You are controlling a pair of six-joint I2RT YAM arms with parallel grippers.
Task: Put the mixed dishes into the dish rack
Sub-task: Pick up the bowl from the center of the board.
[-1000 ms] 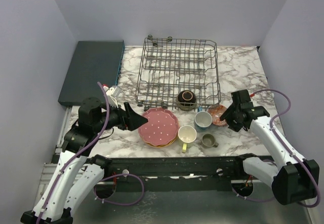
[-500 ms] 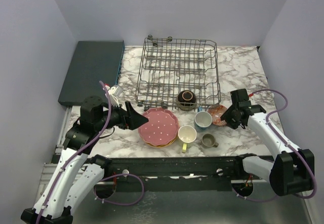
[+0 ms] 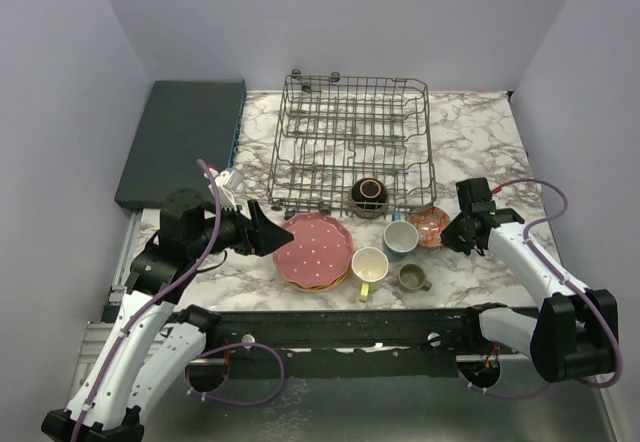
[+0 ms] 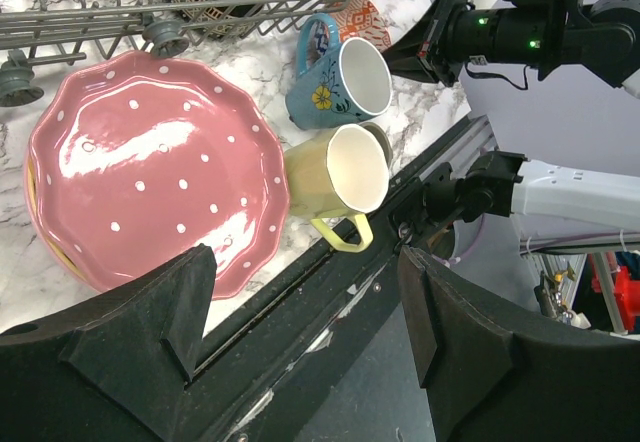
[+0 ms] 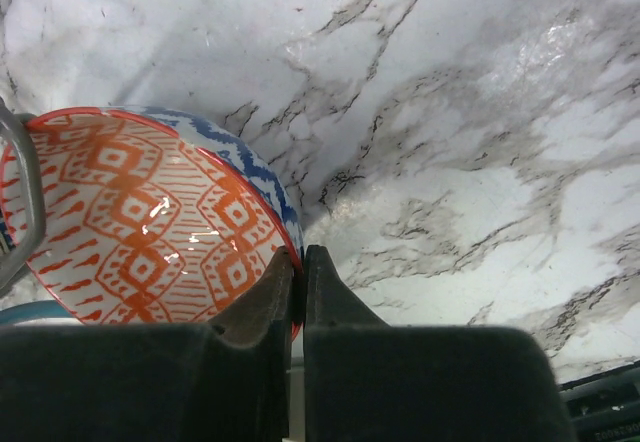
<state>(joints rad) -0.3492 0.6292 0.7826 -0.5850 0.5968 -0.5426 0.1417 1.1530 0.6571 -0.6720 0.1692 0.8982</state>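
Observation:
My right gripper (image 5: 300,262) (image 3: 452,230) is shut on the rim of the small red-patterned bowl (image 5: 130,222) (image 3: 431,225), which sits on the marble just in front of the dish rack (image 3: 350,142). A brown bowl (image 3: 368,194) lies at the rack's near edge, a little right of the middle. The pink dotted plate (image 3: 314,247) (image 4: 150,162) tops a stack beside my open left gripper (image 3: 270,232) (image 4: 305,312), which holds nothing. A blue mug (image 3: 401,238) (image 4: 335,87), a yellow mug (image 3: 368,265) (image 4: 335,177) and an olive-grey mug (image 3: 412,278) stand between the plates and the red bowl.
A flat dark teal slab (image 3: 182,142) lies at the back left. The black front rail (image 3: 340,327) runs along the table's near edge. Grey walls close in the left, the right and the back.
The right gripper has closed its jaws onto the red bowl's rim and shifted slightly. The left arm has stayed nearly still with its jaws open.

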